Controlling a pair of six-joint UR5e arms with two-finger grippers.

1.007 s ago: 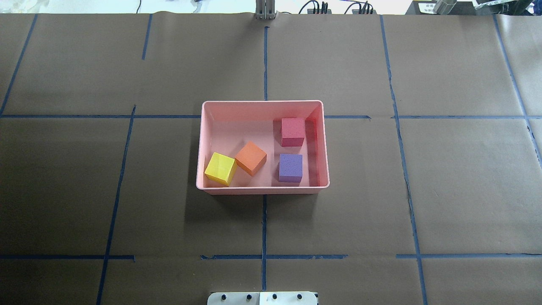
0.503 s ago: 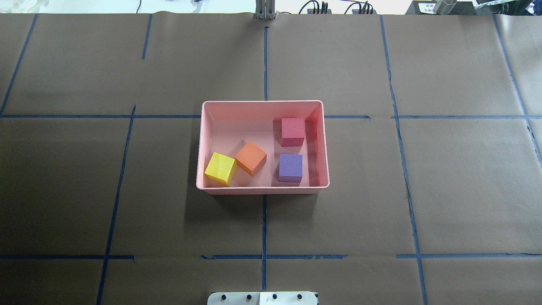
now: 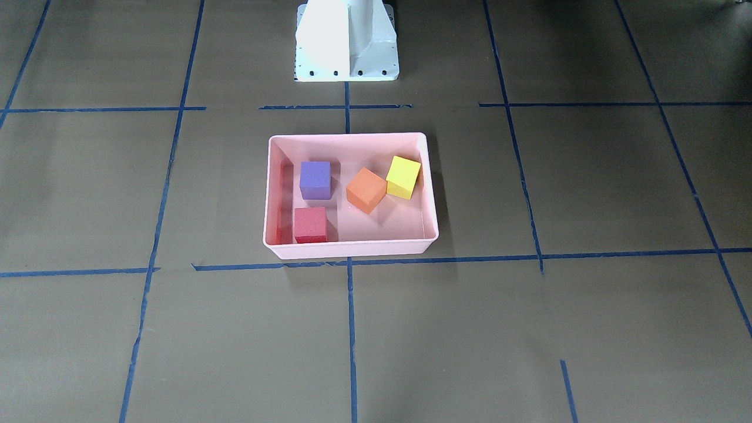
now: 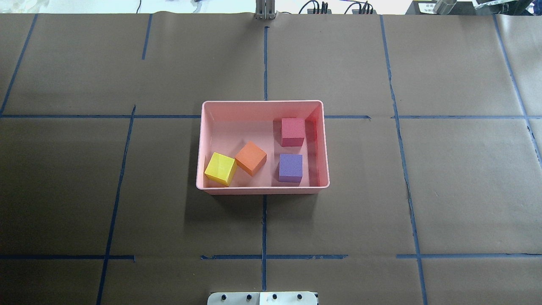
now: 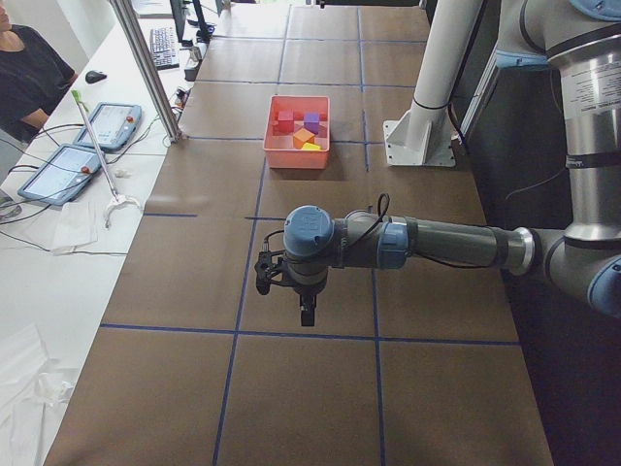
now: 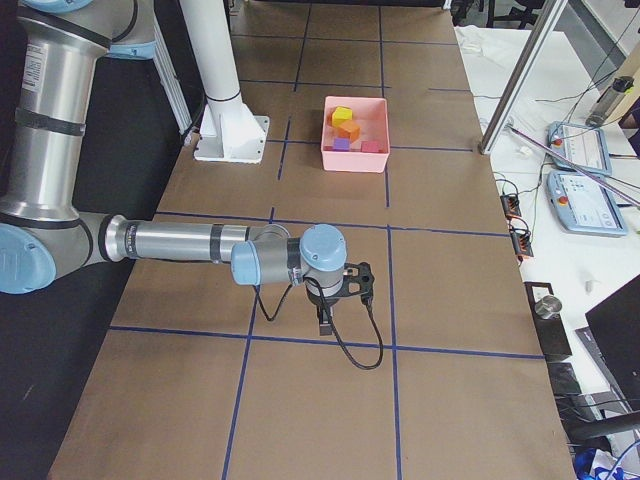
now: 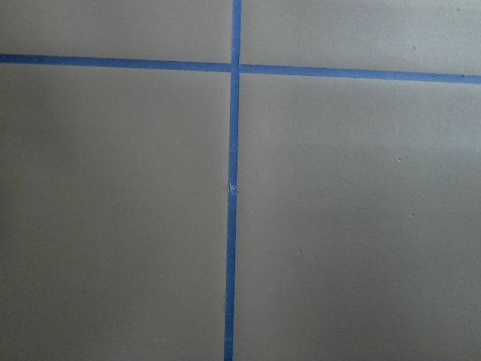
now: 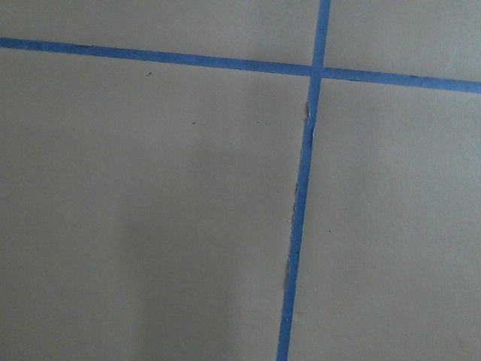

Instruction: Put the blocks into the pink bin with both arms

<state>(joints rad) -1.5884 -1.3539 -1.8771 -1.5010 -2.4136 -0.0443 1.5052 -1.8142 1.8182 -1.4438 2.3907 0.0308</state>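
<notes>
1. In the overhead view the shallow rectangular pale pink plastic bin (image 4: pixel 262 190) sat mid-table. From left to right it held the yellow-green foam cube (image 4: pixel 220 168) in its near-left corner, the orange foam cube (image 4: pixel 250 158) just beside it and apparently touching, then the purple foam cube (image 4: pixel 290 167) with the red-pink foam cube (image 4: pixel 293 131) behind it along the right wall
2. The left gripper (image 5: pixel 307 313) hung over the brown paper-covered table (image 4: pixel 84 190) toward its left end, well apart from the bin, and the right gripper (image 6: pixel 325 322) hung likewise toward the right end. Only the side views showed them, so I could not tell whether either was open or closed; both wrist cameras saw only paper and blue tape lines (image 7: pixel 231 226)
3. With every cube inside, the task looked finished, and the step in hand was judged to be parking. It was best done by keeping both arms away from the bin, so that no cable or finger nudged the light tray or tipped a cube out
4. Against the overhead frames of a second and half a second earlier, nothing differed: the bin and all four cubes lay in the same spots, and no arm showed there
</notes>
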